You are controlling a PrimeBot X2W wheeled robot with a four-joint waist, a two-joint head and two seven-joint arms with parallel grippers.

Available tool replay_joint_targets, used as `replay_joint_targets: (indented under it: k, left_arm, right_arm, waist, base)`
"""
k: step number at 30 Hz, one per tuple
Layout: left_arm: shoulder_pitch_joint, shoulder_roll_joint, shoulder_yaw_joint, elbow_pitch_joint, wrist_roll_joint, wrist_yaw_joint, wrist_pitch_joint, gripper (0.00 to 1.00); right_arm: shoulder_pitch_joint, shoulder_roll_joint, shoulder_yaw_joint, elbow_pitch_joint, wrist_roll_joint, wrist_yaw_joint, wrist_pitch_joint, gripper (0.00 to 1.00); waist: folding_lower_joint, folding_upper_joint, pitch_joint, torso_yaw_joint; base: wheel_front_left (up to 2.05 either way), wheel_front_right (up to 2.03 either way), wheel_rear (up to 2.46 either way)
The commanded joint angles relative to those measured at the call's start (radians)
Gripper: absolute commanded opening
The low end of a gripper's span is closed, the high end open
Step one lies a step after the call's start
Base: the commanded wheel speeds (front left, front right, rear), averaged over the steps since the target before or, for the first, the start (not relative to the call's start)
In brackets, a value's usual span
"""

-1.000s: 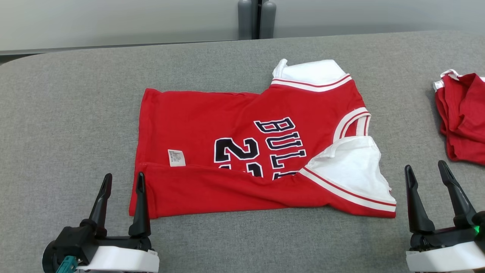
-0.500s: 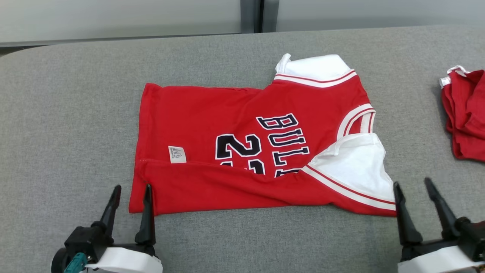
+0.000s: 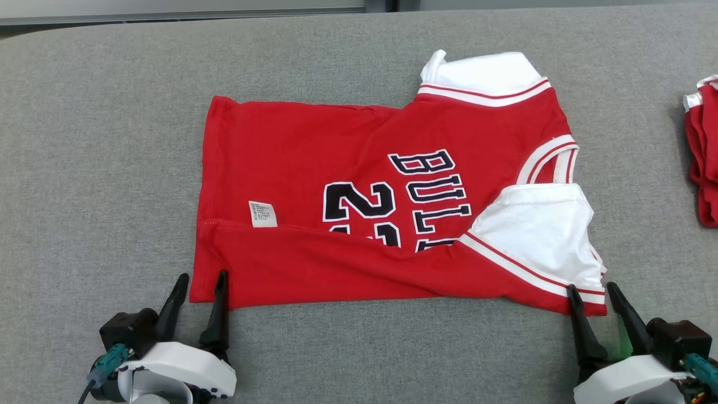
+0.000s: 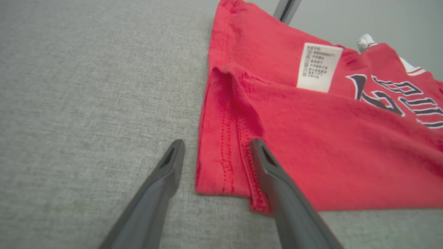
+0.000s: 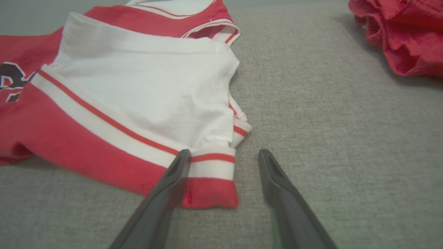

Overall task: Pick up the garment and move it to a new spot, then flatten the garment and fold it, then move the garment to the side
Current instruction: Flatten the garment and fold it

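The garment is a red jersey with white sleeves and dark lettering, lying flat on the grey table with its near long edge folded over. My left gripper stands open at the jersey's near left corner, one finger on each side of that hem corner. My right gripper is open at the near right corner, its left finger over the striped cuff, the other on bare table. Nothing is gripped.
A second red garment lies bunched at the table's right edge, also seen in the right wrist view. A white care label sits on the jersey near the left hem. The grey cloth table runs on to the left.
The head camera has tilted down, so the whole scene shifted. Both grippers have moved down to the jersey's near corners; they stay open.
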Motion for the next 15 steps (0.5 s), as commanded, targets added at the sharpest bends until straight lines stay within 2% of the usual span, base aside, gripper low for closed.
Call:
replay_joint_targets:
  k: [1,2,10,15]
  left_arm:
    - [-0.006,0.002,0.000,0.050,-0.010,-0.006,0.018,0.19]
    - [-0.007,0.003,-0.002,0.056,-0.012,-0.008,0.015,0.00]
    - [0.016,0.024,0.006,-0.009,-0.009,-0.010,-0.013,0.00]
    - [0.058,0.040,0.006,-0.068,-0.011,0.000,0.008,0.00]
  right_arm:
    - [-0.011,-0.001,0.015,0.026,0.020,-0.001,0.013,0.28]
    - [-0.015,-0.001,0.014,0.028,0.030,-0.001,0.011,0.00]
    - [-0.001,-0.037,-0.020,-0.044,0.065,-0.002,0.006,0.00]
    - [0.038,-0.046,-0.041,-0.100,0.074,-0.002,0.031,0.00]
  waist:
    - [0.0000,-0.0001,0.003,0.001]
    - [0.0000,-0.0001,0.004,0.002]
    - [0.0000,-0.0001,-0.019,0.012]
    - [0.0000,-0.0001,-0.051,0.017]
  base:
    - [0.00,0.00,0.00]
    - [0.00,0.00,0.00]
    - [0.00,0.00,0.00]
    - [0.00,0.00,0.00]
